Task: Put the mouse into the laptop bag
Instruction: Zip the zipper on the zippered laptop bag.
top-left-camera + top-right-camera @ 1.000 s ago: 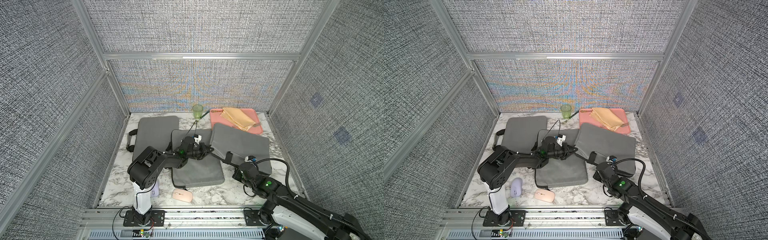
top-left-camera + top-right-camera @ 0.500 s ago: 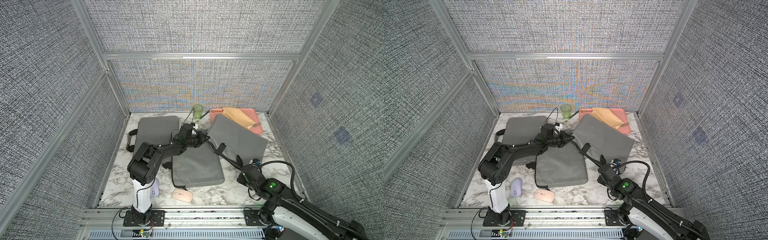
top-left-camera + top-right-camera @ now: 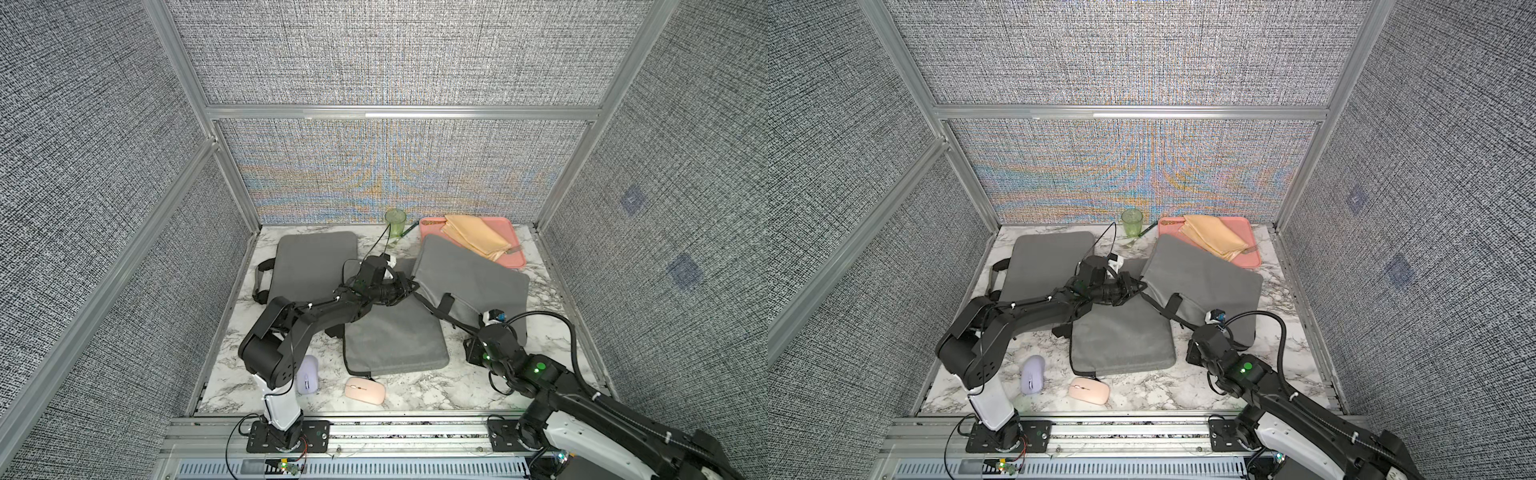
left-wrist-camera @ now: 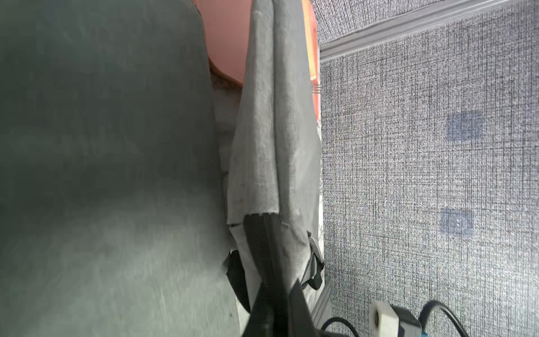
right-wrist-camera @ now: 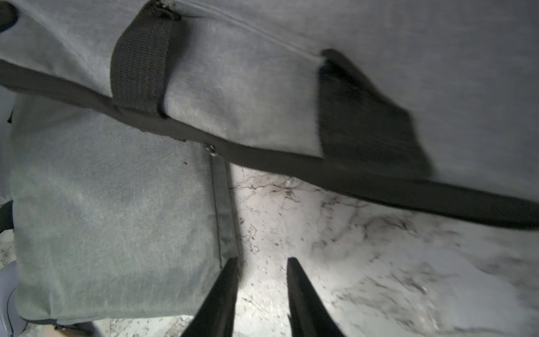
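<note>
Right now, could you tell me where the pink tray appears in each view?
In a top view: pink tray at the back right.
In a top view: the tray again at the back right.
Left wrist: pink patch beside the held bag's fabric.
Right wrist: not in it.
Landmark: the grey laptop bag held by the left pincer borders it.
</note>
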